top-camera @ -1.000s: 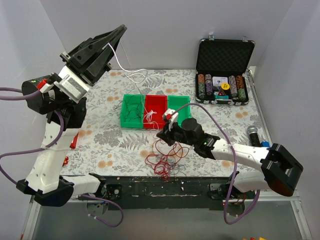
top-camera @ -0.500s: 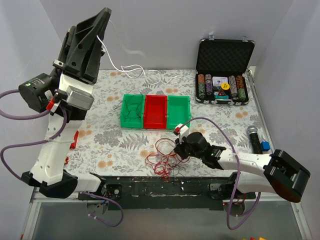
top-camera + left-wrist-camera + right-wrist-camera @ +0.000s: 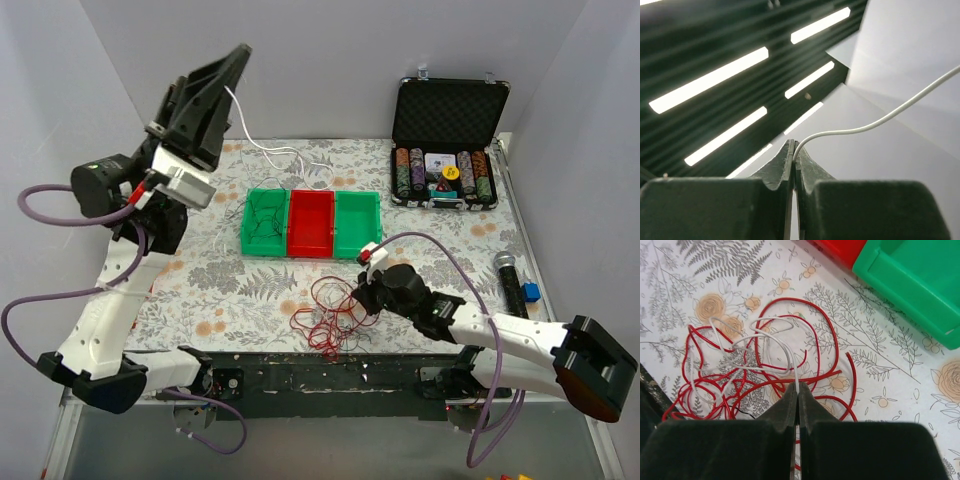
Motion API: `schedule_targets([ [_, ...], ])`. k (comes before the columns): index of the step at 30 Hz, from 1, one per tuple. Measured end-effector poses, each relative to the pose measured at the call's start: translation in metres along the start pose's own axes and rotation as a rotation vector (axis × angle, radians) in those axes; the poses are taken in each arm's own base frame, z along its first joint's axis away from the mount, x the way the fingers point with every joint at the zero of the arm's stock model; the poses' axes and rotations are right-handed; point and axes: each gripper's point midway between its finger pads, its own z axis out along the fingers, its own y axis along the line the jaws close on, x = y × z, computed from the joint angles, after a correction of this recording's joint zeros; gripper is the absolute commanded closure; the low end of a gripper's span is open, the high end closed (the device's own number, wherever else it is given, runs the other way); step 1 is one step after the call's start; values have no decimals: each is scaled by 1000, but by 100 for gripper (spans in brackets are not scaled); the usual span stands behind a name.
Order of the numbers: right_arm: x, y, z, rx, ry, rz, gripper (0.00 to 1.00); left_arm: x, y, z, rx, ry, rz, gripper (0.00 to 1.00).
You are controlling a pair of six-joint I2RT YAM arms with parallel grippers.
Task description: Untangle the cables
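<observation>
While held high at left, clamps left gripper point(image 3: 793, 150) on a white cable point(image 3: 880, 120); pinches right gripper point(image 3: 798, 390) shut on a whitish strand point(image 3: 771, 340) amid red cables point(image 3: 825, 325).

Cables point(image 3: 328, 322) before bins point(image 3: 310, 246), on table point(image 3: 250, 292)

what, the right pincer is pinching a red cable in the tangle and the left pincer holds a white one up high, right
Not quite: the right pincer is shut on a white strand among the red cables, as the right wrist view shows. The left pincer does hold a white cable up high.
</observation>
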Motion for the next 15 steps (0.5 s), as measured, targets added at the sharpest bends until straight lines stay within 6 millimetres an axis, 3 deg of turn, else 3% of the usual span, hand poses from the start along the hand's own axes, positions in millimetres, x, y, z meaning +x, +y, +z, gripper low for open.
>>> schedule_targets([
  [9,-32,9,-11,-41,-119,11,99,103,-132,-72,146,307,-298,100],
  [12,-39,11,-14,-49,-147,25,99,126,-160,-90,165,374,-349,100],
  [15,-38,12,-15,-53,-155,41,99,142,-175,-102,151,417,-365,100],
])
